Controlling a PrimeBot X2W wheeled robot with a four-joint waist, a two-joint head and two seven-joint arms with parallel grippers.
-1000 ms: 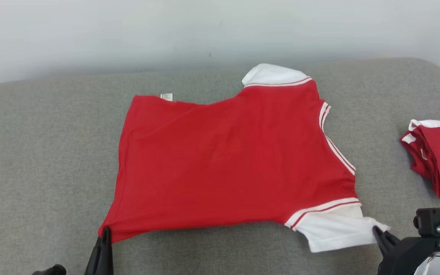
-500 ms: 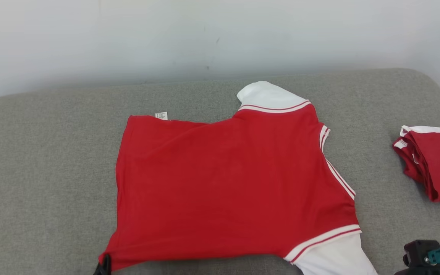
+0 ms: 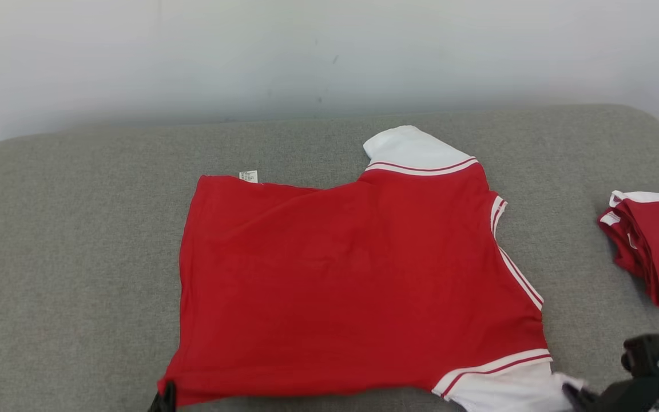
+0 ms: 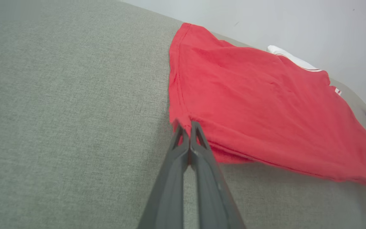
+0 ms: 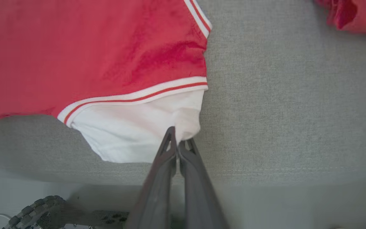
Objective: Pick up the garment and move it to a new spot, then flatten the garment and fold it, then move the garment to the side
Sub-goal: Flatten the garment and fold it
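The garment [image 3: 358,280] is a red T-shirt with white sleeves and striped trim, spread flat on the grey cushioned surface [image 3: 78,240]. My left gripper [image 3: 165,397] is shut on the shirt's near hem corner; the left wrist view shows the left gripper [image 4: 184,125] pinching that red corner [image 4: 202,127]. My right gripper [image 3: 571,392] is shut on the edge of the near white sleeve [image 3: 507,389]; in the right wrist view the right gripper [image 5: 178,138] clamps the sleeve [image 5: 132,133] at its corner.
A second red and white garment [image 3: 655,246] lies folded at the right edge of the cushion. A pale wall [image 3: 306,51] rises behind. The cushion's front edge [image 5: 265,173] runs just under my right gripper, with floor and robot parts [image 5: 43,210] below.
The head camera tilted, so the scene sits lower in view than a second ago. Both grippers keep their hold on the shirt's near edge; the shirt looks a little flatter.
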